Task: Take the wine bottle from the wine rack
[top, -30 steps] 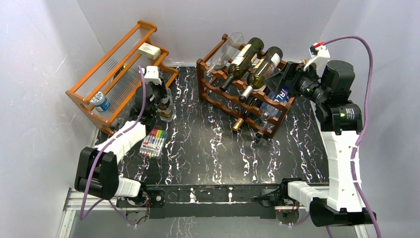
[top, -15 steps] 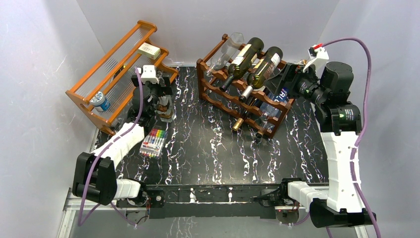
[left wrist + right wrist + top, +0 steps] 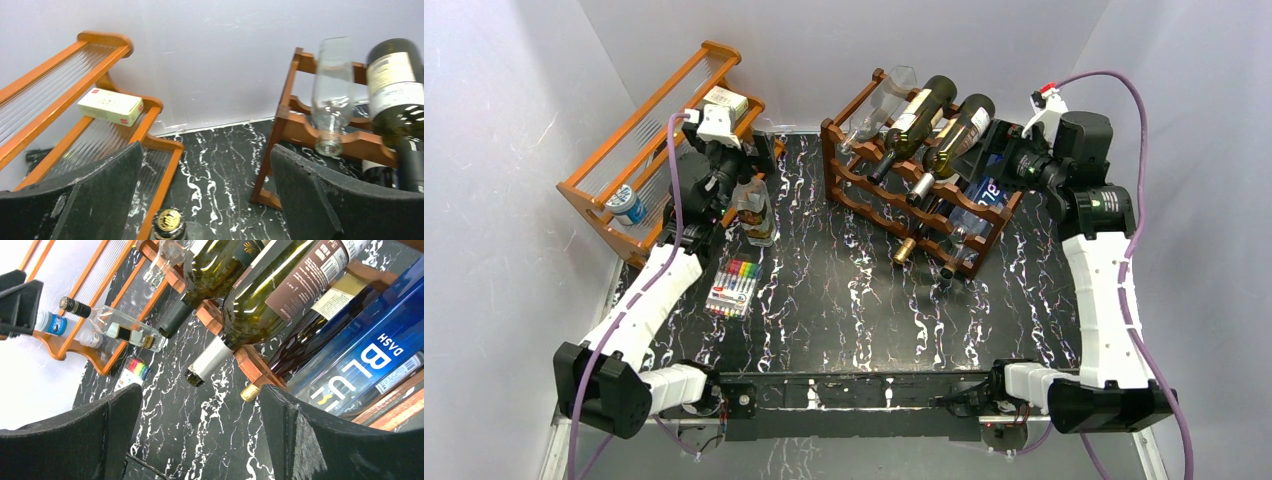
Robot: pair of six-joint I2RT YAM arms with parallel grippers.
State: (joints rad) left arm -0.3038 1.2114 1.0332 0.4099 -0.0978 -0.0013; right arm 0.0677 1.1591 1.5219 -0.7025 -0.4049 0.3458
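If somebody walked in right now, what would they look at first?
Probably the dark wooden wine rack at the back right, loaded with bottles lying down. After that, the bright marker pack on the black marbled table, near a small clear bottle standing up beside the orange shelf.

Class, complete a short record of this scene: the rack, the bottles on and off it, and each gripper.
Wine rack: far right of the table, bottles lying in it
Top tier: one clear bottle, two dark green bottles
Lower tier: blue bottle
Standing bottle: clear, upright on the table beside the orange shelf
Left gripper: open, above the standing bottle
Right gripper: open, empty, at the rack's right end
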